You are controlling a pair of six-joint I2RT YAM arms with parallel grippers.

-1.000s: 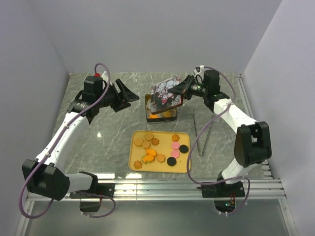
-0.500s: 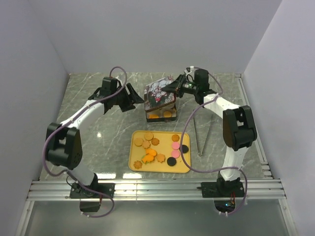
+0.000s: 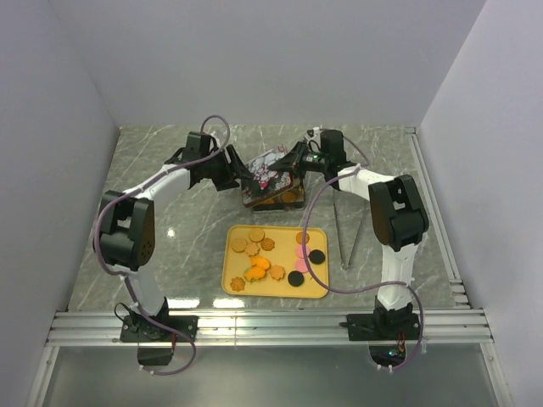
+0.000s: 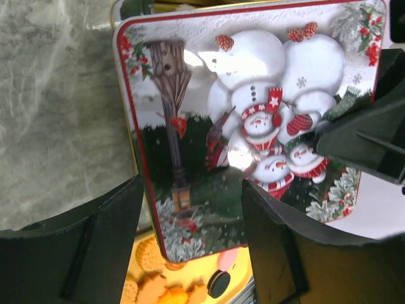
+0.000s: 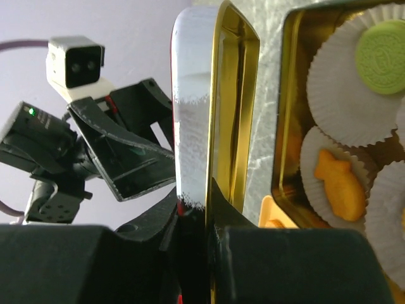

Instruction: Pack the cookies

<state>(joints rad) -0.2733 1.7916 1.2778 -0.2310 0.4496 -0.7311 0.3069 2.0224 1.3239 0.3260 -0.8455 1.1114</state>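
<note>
A snowman-printed tin lid [image 3: 266,174] hangs tilted over the open gold tin [image 3: 288,200]. My right gripper [image 3: 294,161] is shut on the lid's right edge; the right wrist view shows the lid [image 5: 215,95] edge-on between the fingers, at my right gripper [image 5: 205,202]. My left gripper [image 3: 240,175] is open at the lid's left side. In the left wrist view the lid [image 4: 253,114] fills the frame above my left gripper [image 4: 190,240]. Several cookies [image 3: 259,267] lie on the yellow tray [image 3: 233,284]. A green cookie [image 5: 380,56] and an orange one [image 5: 342,183] sit in the tin's paper cups.
Metal tongs [image 3: 348,229] lie on the marble table to the right of the tray. White walls close the back and both sides. The arm bases and a metal rail run along the near edge.
My left gripper has moved right, up to the lid's left side. My right gripper has carried the lid left and lower over the tin.
</note>
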